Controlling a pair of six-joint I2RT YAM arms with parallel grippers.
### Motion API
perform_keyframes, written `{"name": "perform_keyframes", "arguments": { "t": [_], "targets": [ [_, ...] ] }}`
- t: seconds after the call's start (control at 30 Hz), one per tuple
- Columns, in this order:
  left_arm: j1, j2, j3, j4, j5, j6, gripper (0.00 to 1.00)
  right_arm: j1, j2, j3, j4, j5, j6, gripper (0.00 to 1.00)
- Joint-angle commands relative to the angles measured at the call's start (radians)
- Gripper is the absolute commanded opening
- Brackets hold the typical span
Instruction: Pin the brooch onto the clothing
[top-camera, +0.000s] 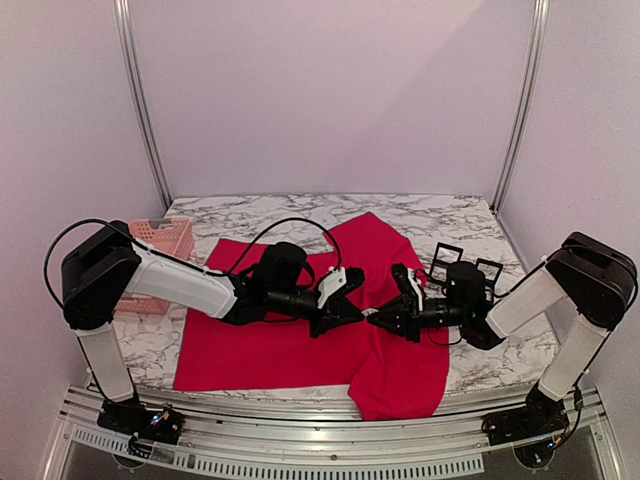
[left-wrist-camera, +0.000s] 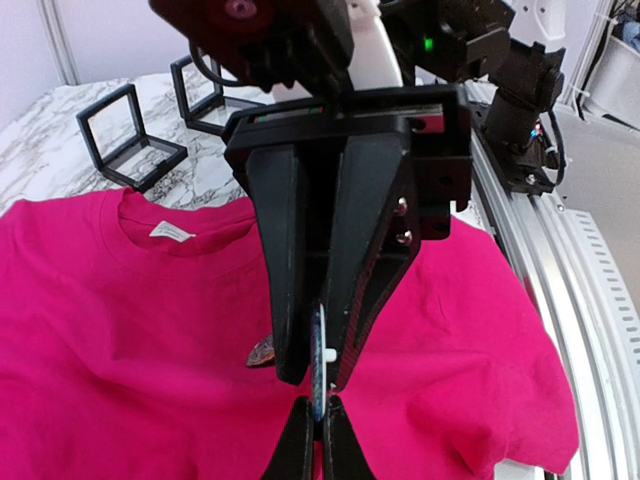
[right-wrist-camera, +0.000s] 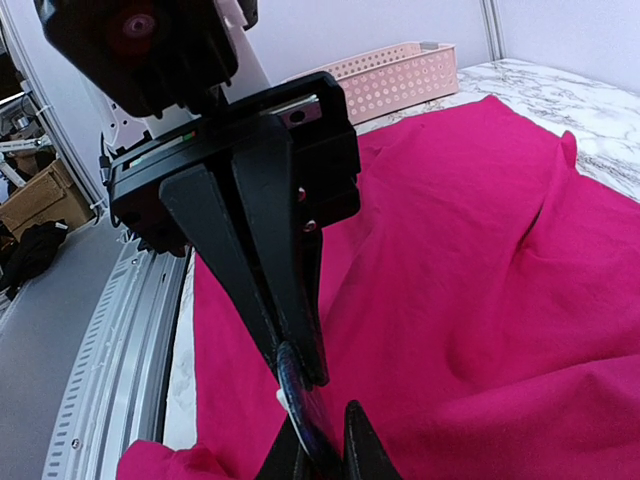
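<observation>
Left gripper (left-wrist-camera: 318, 440), right gripper (right-wrist-camera: 322, 450) both pinch small dark flat brooch (left-wrist-camera: 320, 375) over bright red T-shirt (top-camera: 270, 345). Hold your left grip firm; open the pin gently.

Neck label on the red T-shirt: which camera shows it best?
The left wrist view: the white neck label sits plainly, close up, inside the collar of the red T-shirt. The top external and right wrist views show the shirt, but no label can be made out there.
</observation>
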Motion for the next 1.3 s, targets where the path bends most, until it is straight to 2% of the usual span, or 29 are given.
{"name": "perform_keyframes", "arguments": {
  "t": [0.0,0.83,1.0,1.13,1.2,1.27],
  "targets": [
    [-0.042,-0.042,-0.020,-0.031,0.053,0.029,0.00,-0.041,0.004,-0.009,0.026,0.107,0.052,0.11],
    [-0.036,-0.031,-0.006,-0.054,0.002,-0.019,0.00,-0.042,-0.039,-0.061,0.068,0.142,0.073,0.13],
    [-0.037,-0.021,0.008,-0.043,-0.023,-0.056,0.00,-0.041,-0.034,-0.069,0.105,0.076,0.046,0.19],
    [-0.028,-0.016,0.020,-0.045,-0.043,-0.102,0.00,-0.041,-0.055,-0.115,0.120,0.053,-0.004,0.27],
    [-0.027,-0.017,0.021,-0.050,-0.038,-0.102,0.00,-0.041,-0.069,-0.105,0.052,0.024,-0.047,0.33],
    [-0.031,-0.018,0.023,-0.048,-0.038,-0.096,0.00,-0.040,-0.075,-0.092,0.006,0.002,-0.092,0.43]
  ]
}}
